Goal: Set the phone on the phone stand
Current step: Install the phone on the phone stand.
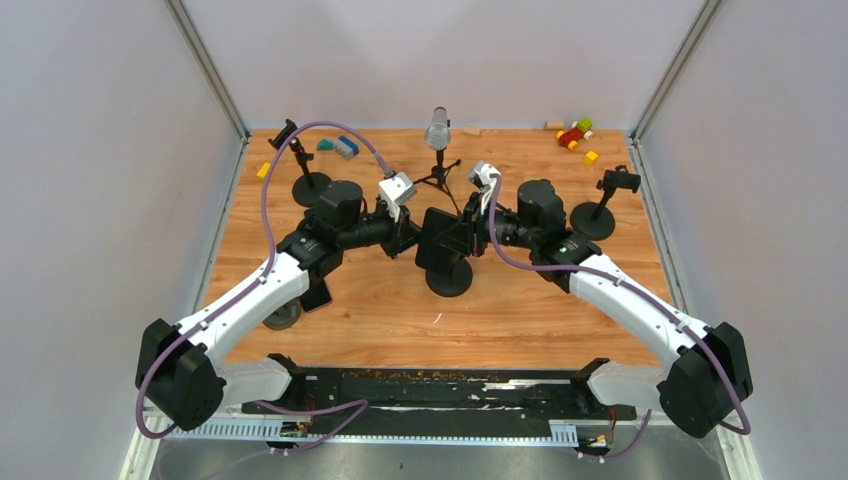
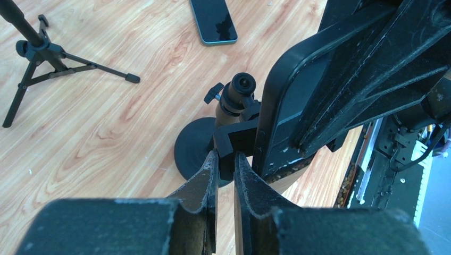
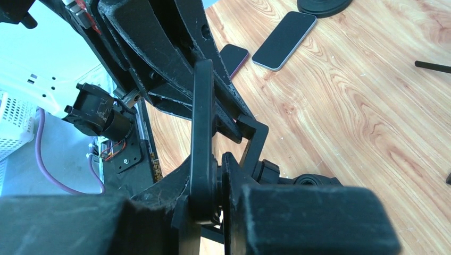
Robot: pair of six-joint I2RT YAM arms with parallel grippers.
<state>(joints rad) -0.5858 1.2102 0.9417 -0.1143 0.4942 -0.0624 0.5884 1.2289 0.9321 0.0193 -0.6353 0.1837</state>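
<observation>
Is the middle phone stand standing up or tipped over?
Upright. The phone stand sits with its round base flat on the table, post rising.

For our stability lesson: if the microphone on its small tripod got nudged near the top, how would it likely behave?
The microphone would probably tip rather than slide: its bulky head sits high on a thin pole. The tripod has thin legs and a small footprint for that height, so it likely resists little. Being slim, it is probably light too.
</observation>
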